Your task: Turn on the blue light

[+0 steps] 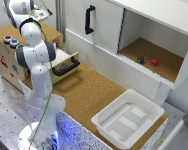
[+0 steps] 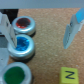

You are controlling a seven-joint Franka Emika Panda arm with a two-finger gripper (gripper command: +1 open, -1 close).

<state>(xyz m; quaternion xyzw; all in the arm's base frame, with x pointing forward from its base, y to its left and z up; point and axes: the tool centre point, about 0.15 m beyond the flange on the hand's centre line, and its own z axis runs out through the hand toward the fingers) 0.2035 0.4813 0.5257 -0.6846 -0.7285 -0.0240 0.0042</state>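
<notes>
Okay, my count from the wrist:
Lamps: three; red light (image 2: 23, 24), blue light (image 2: 21, 45), green light (image 2: 15, 75).
Blue light: round, faces up.
Gripper (image 2: 42, 34): fingers apart.

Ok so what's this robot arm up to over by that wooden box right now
The arm is reaching over the wooden box at the exterior view's left, where the round lights sit. In the wrist view the open gripper hangs above them, one finger next to the blue light, which lies between the red light and a green one. Whether it is touching the blue light can't be told. A white bin sits on the cork counter.
</notes>
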